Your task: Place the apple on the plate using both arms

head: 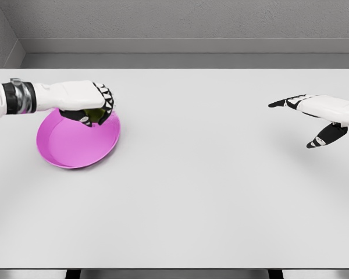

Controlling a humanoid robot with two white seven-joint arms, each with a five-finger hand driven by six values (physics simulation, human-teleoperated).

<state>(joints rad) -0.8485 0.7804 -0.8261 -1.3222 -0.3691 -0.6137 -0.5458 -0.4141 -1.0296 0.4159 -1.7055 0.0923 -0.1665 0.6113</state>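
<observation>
A round pink plate (75, 145) lies on the left part of the white table. My left hand (93, 104) hovers over the plate's far rim, its fingers curled around a green apple (93, 113), of which only a small patch shows between the fingers. My right hand (314, 119) is at the far right of the table, well away from the plate, with its fingers stretched out and nothing in it.
The white table (209, 192) stretches wide between the two hands. A grey wall runs along its far edge.
</observation>
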